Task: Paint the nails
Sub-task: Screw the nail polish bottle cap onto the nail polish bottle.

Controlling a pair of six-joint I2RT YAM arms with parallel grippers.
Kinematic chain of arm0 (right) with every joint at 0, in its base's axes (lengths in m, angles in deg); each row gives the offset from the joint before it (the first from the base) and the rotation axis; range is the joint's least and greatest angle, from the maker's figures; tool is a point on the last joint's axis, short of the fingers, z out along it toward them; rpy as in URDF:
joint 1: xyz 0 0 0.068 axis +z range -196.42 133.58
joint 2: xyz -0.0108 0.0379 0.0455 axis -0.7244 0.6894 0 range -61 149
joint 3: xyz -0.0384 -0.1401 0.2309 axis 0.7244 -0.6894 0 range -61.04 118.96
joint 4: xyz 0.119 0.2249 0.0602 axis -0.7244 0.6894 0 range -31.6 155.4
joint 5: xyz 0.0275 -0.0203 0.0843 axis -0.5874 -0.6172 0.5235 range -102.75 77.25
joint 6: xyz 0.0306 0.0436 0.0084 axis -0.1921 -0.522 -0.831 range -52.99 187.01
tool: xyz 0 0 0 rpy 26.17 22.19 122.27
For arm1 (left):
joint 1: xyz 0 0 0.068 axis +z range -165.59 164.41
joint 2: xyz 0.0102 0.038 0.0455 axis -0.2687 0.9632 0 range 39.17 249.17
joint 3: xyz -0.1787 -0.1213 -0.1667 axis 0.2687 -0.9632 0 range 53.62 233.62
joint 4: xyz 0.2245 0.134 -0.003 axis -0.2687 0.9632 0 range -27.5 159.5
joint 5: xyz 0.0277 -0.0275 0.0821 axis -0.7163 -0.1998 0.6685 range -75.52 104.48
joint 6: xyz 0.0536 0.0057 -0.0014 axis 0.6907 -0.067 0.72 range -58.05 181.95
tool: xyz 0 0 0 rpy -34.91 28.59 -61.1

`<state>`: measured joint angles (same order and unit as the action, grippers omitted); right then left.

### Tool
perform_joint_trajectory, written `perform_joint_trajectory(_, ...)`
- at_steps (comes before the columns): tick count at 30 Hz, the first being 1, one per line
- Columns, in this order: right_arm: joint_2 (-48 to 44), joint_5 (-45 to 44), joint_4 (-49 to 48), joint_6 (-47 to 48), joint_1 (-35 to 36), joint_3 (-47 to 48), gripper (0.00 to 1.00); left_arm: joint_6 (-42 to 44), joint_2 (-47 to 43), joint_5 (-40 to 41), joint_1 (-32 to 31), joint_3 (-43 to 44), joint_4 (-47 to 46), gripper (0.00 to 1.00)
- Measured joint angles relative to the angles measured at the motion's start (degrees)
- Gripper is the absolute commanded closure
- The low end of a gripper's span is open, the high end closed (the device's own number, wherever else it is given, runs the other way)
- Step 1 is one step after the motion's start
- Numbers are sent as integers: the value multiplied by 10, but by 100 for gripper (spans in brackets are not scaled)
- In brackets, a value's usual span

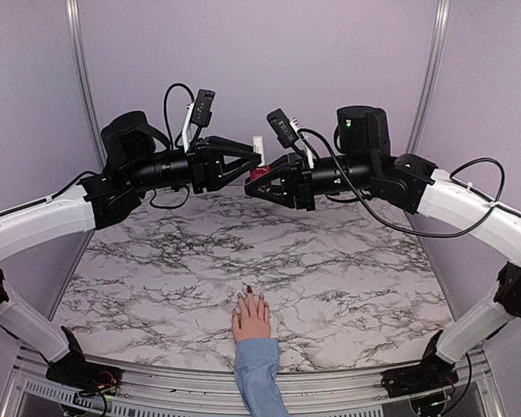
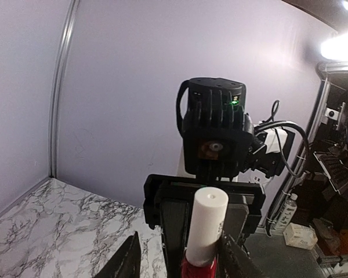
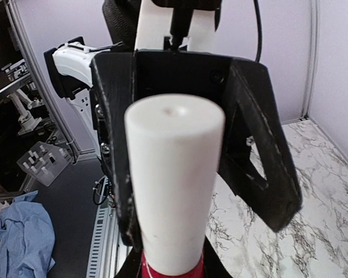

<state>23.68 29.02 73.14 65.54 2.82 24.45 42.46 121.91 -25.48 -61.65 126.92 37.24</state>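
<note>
A pale pink hand point(image 1: 252, 320) in a light blue sleeve point(image 1: 260, 375) lies flat at the table's near edge. Its nails point(image 1: 249, 289) are tiny; the middle one looks dark red. High over the back of the table my two grippers meet. My right gripper point(image 1: 253, 186) point(image 3: 169, 271) is shut on the red body of the polish bottle point(image 1: 259, 175) point(image 3: 168, 271). The bottle's white cap point(image 1: 258, 144) point(image 2: 207, 226) point(image 3: 174, 185) stands between the fingers of my left gripper point(image 1: 257, 162) point(image 2: 180, 240). That gripper is open, with a gap on one side of the cap.
The marbled table point(image 1: 156, 269) lies well below both grippers. Purple walls point(image 1: 269, 52) with metal corner posts point(image 1: 80, 78) close in the back and sides. Cables point(image 1: 399, 221) loop off both arms.
</note>
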Motion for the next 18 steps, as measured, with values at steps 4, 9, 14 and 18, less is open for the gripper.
perform_joint_trajectory(4, -4, -98, 9, -2, 0, 0, 100, 3, -11, 86, 3, -16, 4, 53)
perform_joint_trajectory(9, -7, -214, 26, -6, 0, 0, 100, 3, -18, 177, 4, -22, 14, 52)
perform_joint_trajectory(14, -7, -289, 35, -19, 0, 0, 100, 2, -18, 227, 1, -22, 22, 52)
perform_joint_trajectory(18, -7, -325, 43, -31, 0, 0, 100, 2, -17, 257, -10, -21, 42, 52)
